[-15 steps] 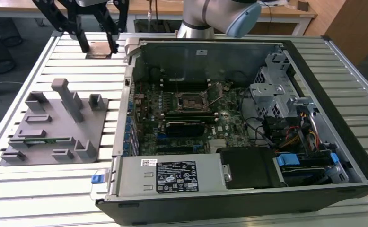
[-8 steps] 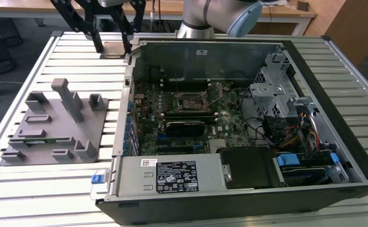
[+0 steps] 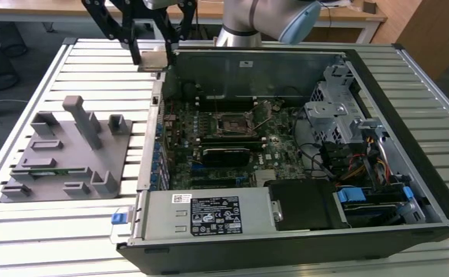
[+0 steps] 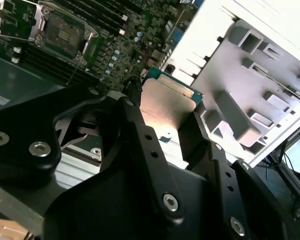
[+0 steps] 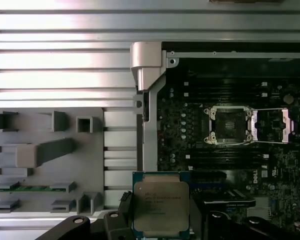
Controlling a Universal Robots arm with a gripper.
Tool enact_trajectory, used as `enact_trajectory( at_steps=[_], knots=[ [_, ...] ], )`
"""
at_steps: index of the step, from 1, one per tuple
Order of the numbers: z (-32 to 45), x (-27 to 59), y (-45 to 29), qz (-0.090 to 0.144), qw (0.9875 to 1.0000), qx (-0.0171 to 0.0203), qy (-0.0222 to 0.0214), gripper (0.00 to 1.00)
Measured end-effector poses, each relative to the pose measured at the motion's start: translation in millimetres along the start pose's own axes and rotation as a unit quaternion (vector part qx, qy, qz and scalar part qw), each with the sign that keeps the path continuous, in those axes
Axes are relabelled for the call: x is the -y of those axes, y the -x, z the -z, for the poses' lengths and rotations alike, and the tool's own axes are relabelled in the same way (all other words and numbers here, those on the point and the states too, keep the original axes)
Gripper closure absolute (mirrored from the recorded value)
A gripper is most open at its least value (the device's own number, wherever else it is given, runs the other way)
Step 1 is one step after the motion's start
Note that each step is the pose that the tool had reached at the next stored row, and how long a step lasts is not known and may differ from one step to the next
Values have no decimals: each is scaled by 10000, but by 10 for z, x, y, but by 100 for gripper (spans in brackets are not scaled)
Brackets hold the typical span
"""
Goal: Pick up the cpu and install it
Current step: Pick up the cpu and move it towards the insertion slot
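Pinching cpu (image 5: 161,207) between black fingers (image 4: 140,135)

The cpu (image 5: 161,207) has a silvery-grey metal top with fine dark print and a green rim. The gripper (image 3: 153,56) is matte black with silver screw heads. The tray (image 3: 63,167) is uniform grey, and the memory stick (image 5: 32,188) in it is green. The bench (image 3: 93,75) is silver-white, patterned with parallel ribs. The case (image 3: 286,254) is black outside. Its motherboard (image 3: 279,150) is dark green, and the socket (image 5: 229,125) is dark within a bright metal frame. The latch (image 3: 118,218) is blue.
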State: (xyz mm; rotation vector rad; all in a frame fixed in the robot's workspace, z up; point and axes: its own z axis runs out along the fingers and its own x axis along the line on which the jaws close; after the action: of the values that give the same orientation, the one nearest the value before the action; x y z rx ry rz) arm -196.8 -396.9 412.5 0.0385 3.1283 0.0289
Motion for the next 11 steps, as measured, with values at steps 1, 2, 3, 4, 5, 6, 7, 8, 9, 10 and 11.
enact_trajectory(
  at_steps=[1,2,3,4,5,6,7,8,9,10,11],
  knots=[
    [-2,-1,30,0,10000,0,1,46],
    [-4,-3,66,0,10000,0,2,46],
    [-9,-5,102,0,10000,0,7,46],
    [-13,-9,141,0,10000,0,12,46],
    [-19,-16,179,0,10000,0,14,46],
    [-25,-29,218,0,10000,0,15,46],
    [-30,-44,257,0,10000,-1,14,46],
    [-36,-63,296,0,10000,-1,14,46],
    [-42,-81,332,0,10000,0,15,46],
    [-46,-99,366,0,10000,0,15,46],
    [-50,-112,401,0,10000,0,15,46]
  ],
)
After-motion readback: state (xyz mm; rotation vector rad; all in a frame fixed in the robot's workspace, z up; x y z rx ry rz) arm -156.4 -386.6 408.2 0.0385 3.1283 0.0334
